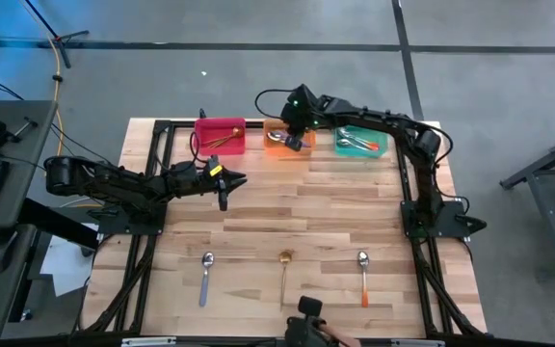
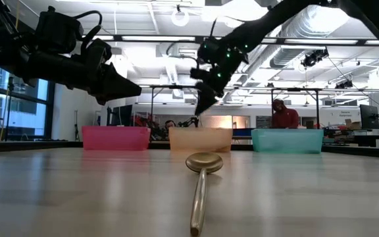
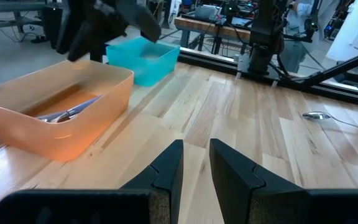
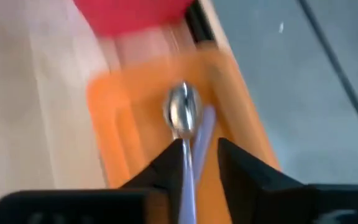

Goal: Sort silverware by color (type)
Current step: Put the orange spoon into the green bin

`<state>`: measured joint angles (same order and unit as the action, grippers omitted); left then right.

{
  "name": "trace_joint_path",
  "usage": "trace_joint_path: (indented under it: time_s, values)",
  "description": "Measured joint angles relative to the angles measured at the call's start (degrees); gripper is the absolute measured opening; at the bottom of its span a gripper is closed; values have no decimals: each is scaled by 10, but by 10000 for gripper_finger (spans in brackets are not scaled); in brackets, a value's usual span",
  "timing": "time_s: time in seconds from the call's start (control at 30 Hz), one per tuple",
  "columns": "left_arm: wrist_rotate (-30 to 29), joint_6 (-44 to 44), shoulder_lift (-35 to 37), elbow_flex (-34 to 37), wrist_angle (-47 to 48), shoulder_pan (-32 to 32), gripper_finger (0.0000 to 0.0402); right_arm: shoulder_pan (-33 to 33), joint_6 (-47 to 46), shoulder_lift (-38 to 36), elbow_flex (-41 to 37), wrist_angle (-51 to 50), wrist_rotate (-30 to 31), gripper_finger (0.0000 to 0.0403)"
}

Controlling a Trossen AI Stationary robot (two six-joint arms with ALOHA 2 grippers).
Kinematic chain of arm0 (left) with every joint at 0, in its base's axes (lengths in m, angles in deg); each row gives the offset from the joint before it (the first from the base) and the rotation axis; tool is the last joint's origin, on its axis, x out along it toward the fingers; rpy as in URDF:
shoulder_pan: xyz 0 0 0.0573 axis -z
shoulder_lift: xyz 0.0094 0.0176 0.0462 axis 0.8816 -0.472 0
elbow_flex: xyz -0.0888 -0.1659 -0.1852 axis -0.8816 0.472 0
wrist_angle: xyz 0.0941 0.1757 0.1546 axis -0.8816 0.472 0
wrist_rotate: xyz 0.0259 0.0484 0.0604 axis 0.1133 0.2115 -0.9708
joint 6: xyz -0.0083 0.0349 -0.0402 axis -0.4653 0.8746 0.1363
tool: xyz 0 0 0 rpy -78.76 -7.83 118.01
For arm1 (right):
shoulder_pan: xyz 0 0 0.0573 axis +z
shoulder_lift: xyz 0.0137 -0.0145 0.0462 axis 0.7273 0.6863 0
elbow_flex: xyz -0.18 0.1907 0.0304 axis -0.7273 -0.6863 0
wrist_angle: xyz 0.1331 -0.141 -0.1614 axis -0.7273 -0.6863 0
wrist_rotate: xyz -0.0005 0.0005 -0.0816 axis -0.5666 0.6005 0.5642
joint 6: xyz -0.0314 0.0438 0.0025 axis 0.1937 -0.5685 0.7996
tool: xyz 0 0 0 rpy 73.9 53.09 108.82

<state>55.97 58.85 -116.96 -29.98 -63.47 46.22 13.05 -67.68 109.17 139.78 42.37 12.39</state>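
We are seeing the wooden table [image 1: 335, 207] lying mostly bare through its middle, leaving wide room there. Three bins are lining the 12 o'clock edge: pink bin [image 1: 222, 134], orange bin [image 1: 279, 146], teal bin [image 1: 358, 143]. The right gripper [image 1: 295, 123] is hanging over the orange bin; its wrist view shows a purple-handled spoon [image 4: 190, 134] between slightly parted fingers, grip unclear. The left gripper [image 1: 227, 183] is hovering partly open, holding nothing, toward 9 o'clock. Three spoons are lying near 6 o'clock: purple-handled [image 1: 206, 273], gold [image 1: 284, 268], orange-handled [image 1: 363, 275]. The low view and the left wrist view show the room behind.
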Motion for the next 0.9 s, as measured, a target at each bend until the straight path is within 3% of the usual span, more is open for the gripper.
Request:
trace_joint_path:
  time_s: [0.17, 0.4, 0.5, 0.63, 0.9]
  values:
    - [0, 7, 0, 0, -1, 0, 71, 19, -23, -18, -71, 121, -19, 10]
    - [2, 8, 0, 0, 0, 0, 71, 76, -118, -83, -262, 369, -26, 6]
    - [3, 6, 0, 0, 0, 0, 71, 116, -162, -132, -342, 427, 8, 3]
    - [3, 11, 0, 0, 0, 0, 71, 183, -250, -211, -415, 393, 130, 3]
    - [3, 15, 0, 0, 0, 0, 71, 347, -498, -321, -460, 141, 284, 0]
